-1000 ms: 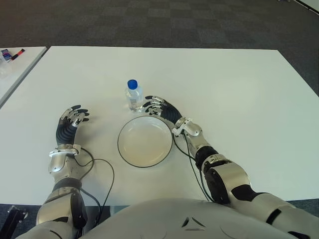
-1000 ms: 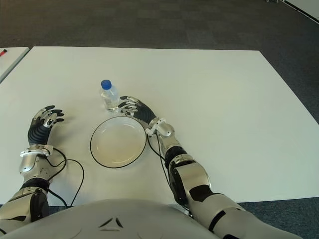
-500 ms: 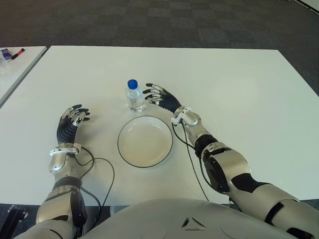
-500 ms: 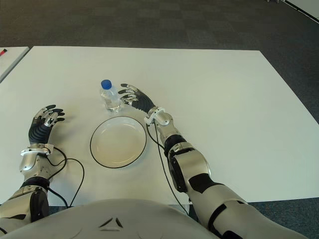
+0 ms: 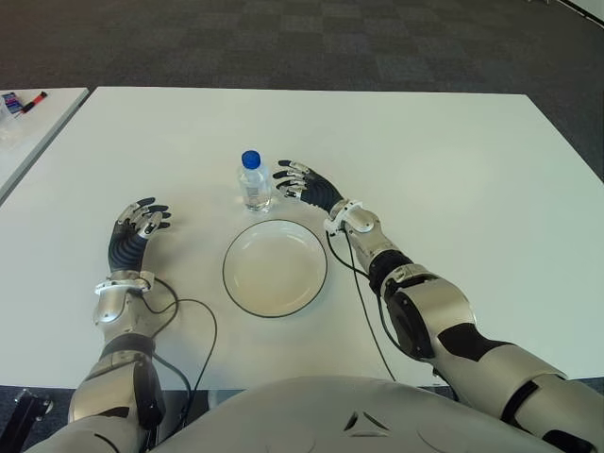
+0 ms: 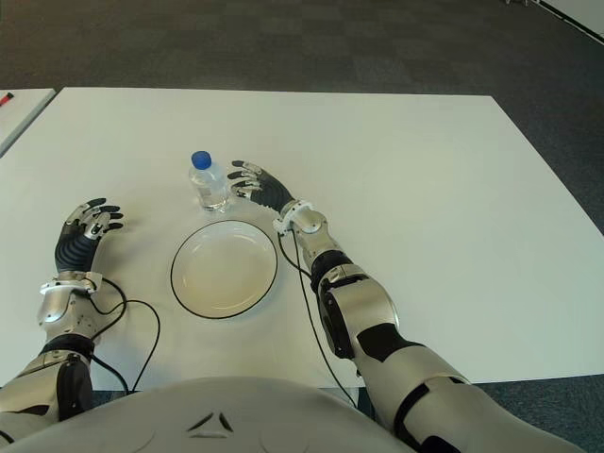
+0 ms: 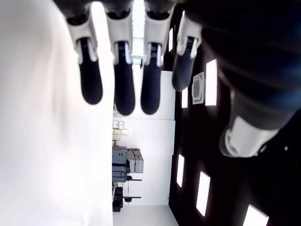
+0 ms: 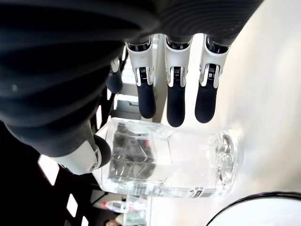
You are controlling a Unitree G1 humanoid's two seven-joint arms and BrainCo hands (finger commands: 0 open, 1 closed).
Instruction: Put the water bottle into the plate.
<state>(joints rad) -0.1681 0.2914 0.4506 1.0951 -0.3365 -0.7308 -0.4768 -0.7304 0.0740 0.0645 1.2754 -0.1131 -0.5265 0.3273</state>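
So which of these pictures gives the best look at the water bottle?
The left eye view: the whole water bottle stands upright, blue-capped. The right eye view matches it. The right wrist view shows only its clear body; the left wrist view misses it.

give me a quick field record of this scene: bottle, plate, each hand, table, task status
water bottle: upright on the table, blue cap on, just beyond the plate's far rim
plate: white with a dark rim, nothing in it, near the robot
right hand: beside the bottle on its right, fingers spread, not closed on it
left hand: left of the plate, fingers open, holding nothing
table: white
task status: bottle not yet grasped and not in the plate
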